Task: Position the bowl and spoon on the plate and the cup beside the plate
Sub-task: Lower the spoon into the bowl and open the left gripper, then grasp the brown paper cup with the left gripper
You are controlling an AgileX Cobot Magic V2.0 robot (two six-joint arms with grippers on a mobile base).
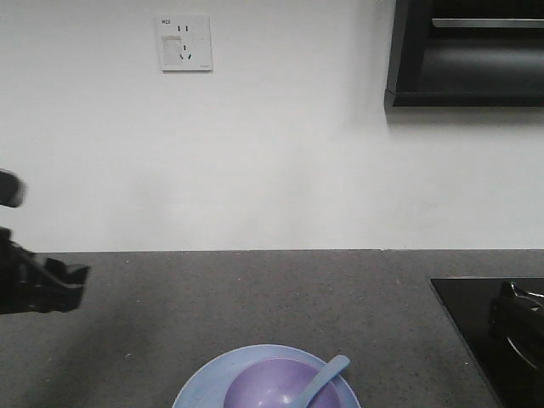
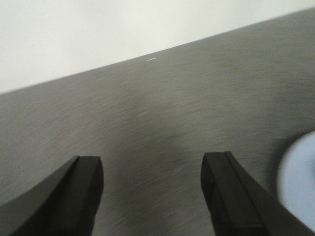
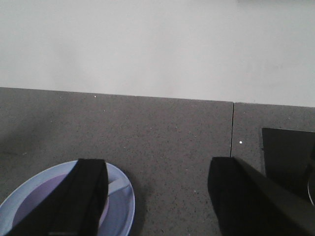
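Two items placed: bowl (image 1: 272,384) on plate (image 1: 200,380), spoon (image 1: 325,378) leaning in bowl. Cup not in view. Left hand (image 2: 152,163), right hand (image 3: 157,164): both wide, empty. Locate cup; set upright on bench (image 1: 255,289) just beside plate.

Front view faces wall (image 1: 280,153) across counter (image 1: 255,289), wrist views low, wallward, all probably sharing the plate (image 1: 202,381)
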